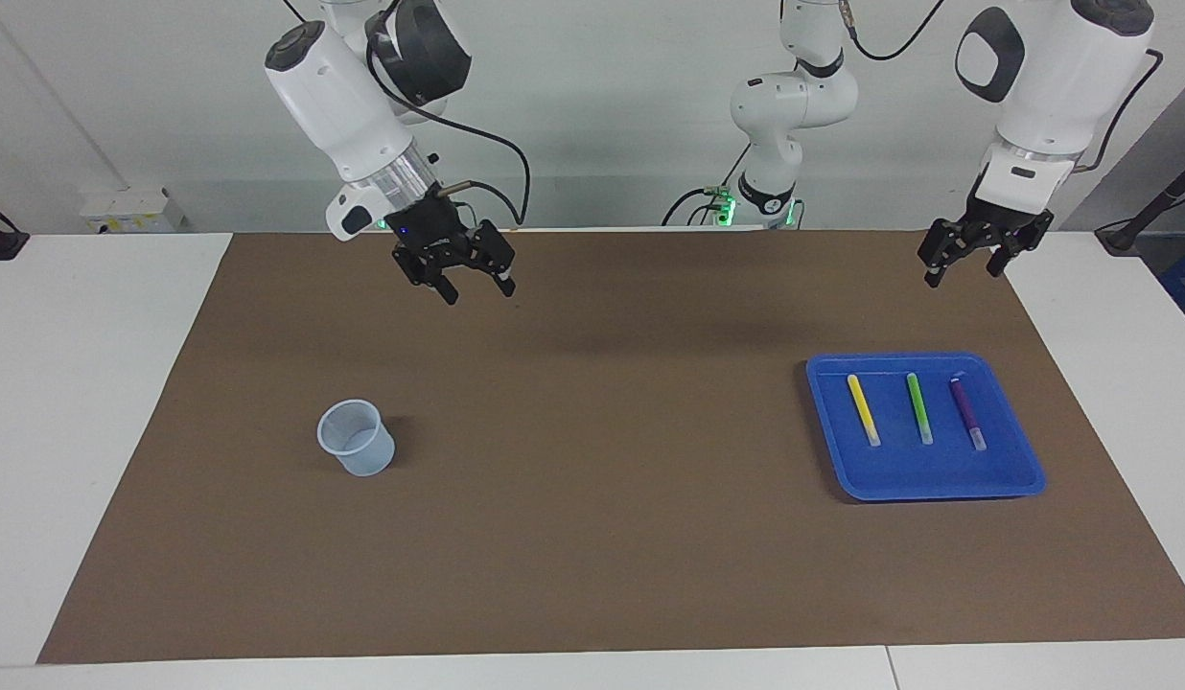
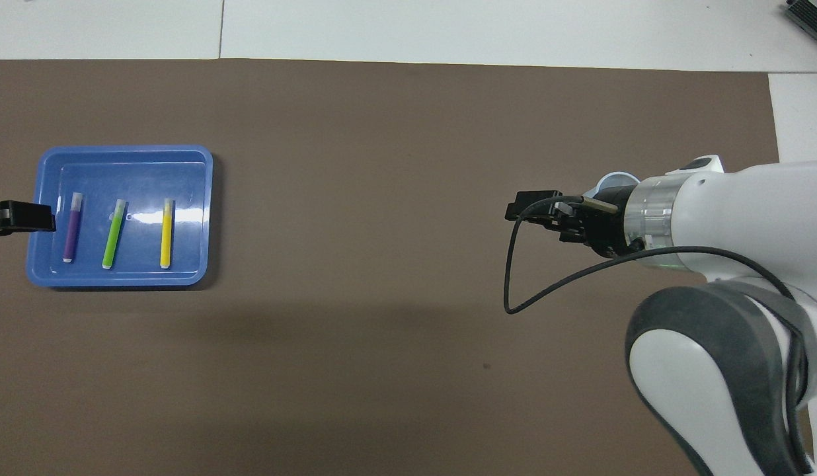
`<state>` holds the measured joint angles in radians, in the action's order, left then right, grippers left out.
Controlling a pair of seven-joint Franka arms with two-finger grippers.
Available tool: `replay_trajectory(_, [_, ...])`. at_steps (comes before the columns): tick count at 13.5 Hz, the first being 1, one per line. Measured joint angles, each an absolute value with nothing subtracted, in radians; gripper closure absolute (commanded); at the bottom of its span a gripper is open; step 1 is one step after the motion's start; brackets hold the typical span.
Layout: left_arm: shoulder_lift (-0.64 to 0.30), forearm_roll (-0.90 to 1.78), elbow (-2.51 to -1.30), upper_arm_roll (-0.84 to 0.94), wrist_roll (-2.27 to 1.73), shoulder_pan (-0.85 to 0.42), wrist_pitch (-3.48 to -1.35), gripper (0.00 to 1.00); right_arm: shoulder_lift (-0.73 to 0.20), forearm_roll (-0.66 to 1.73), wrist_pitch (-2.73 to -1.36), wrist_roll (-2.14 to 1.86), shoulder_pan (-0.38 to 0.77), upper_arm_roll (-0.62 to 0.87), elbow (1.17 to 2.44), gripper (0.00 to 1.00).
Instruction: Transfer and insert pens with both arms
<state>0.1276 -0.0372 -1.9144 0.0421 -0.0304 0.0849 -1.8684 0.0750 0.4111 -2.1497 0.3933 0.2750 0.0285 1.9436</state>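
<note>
1. Pens lie untouched: yellow pen, green pen and purple pen rest side by side in the blue tray, toward the left arm's end of the desk.
2. Our left end effector hangs high above the tray's left side, fingers apart, empty.
3. Our right end effector hovers mid-air, apart, holding nothing, well clear of the cup.
4. We judge this the approach step; next, the left must descend onto one pen, aligned across its barrel.
</note>
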Motion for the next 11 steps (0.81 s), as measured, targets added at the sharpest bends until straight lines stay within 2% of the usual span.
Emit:
replay_trajectory(3, [0.072, 0.050, -2.021, 0.049, -0.030, 0.084, -1.985, 0.18, 0.050, 0.411, -2.230, 0.451, 0.319, 0.029, 1.943, 0.00])
replay_trajectory(7, [-0.023, 0.066, -2.166, 0.058, -0.030, 0.062, -2.246, 0.25, 0.009, 0.411, -2.325, 0.475, 0.378, 0.029, 1.942, 0.00])
replay_trajectory(11, [-0.099, 0.066, -2.187, 0.057, -0.030, 0.050, -2.365, 0.25, -0.054, 0.411, -2.374, 0.476, 0.399, 0.029, 1.895, 0.00])
